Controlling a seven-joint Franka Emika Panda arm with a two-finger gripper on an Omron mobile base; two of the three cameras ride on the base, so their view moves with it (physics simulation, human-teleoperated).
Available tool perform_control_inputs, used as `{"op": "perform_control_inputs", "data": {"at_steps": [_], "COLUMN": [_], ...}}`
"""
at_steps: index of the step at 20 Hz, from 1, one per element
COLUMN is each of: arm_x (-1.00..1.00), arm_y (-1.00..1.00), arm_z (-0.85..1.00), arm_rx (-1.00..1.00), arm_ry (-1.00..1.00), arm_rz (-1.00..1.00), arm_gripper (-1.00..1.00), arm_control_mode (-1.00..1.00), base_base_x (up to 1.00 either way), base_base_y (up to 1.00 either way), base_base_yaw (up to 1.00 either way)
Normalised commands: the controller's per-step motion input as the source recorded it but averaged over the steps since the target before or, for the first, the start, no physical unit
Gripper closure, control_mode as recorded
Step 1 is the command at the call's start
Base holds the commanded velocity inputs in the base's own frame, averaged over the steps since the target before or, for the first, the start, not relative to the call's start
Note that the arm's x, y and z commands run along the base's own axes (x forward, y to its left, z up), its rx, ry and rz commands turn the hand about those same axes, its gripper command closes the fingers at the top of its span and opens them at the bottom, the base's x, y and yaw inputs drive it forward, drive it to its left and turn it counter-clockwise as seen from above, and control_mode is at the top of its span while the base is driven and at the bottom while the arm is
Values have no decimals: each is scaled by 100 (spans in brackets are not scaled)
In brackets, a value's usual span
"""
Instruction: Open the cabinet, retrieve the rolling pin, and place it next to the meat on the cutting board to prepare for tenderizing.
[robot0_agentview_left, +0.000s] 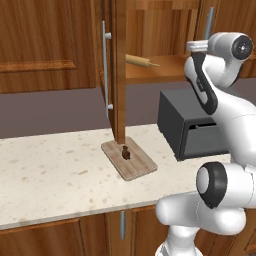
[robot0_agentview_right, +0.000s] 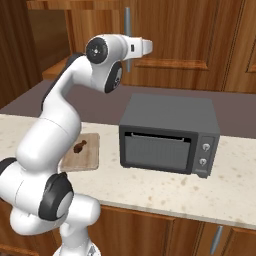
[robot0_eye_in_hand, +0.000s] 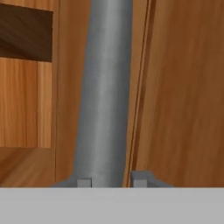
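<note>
Looking along our gripper (robot0_eye_in_hand: 111, 181) in the hand view, we see its two dark fingertips (robot0_eye_in_hand: 84, 181) standing on either side of a grey bar handle (robot0_eye_in_hand: 105, 87), close against it; we cannot tell whether the pads actually press the metal, so we cannot say if the grip is made. This bar belongs to the right-hand door (robot0_agentview_right: 170, 40) of the cabinet (robot0_agentview_left: 165, 30), which sits closed in the right base view, with the handle (robot0_agentview_right: 128, 25) just beyond our wrist.

From the left base view, the left-hand door (robot0_agentview_left: 118, 70) stands swung out toward us, edge-on, its own long grey bar (robot0_agentview_left: 105, 70) on its left face. Behind it the rolling pin (robot0_agentview_left: 141, 61) lies on the wooden shelf (robot0_agentview_left: 155, 70), tilted slightly, one thin handle pointing right.

Down on the speckled counter (robot0_agentview_left: 50, 170), the cutting board (robot0_agentview_left: 129, 158) rests flat below the open door, with the meat (robot0_agentview_left: 126, 153) sitting near its middle. A dark grey oven (robot0_agentview_right: 170, 135) stands on the counter to the right of the board, near but apart from it.
</note>
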Motion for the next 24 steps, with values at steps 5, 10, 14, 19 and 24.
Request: {"op": "perform_control_inputs", "data": {"at_steps": [5,10,14,19,24], "arm_x": [23,5,0,0,8], "arm_y": [-3,13,26,25,17], "arm_z": [0,0,0,0,0], "arm_rx": [1,0,-1,-1,0], "arm_ry": [1,1,0,0,3], "arm_rz": [4,8,7,4,1], "arm_gripper": [100,100,100,100,100], "arm_control_mode": [-100,-100,-100,-100,-100], "base_base_x": [0,0,0,0,0], "base_base_y": [0,0,0,0,0], "base_base_yaw": [0,0,0,0,0]}}
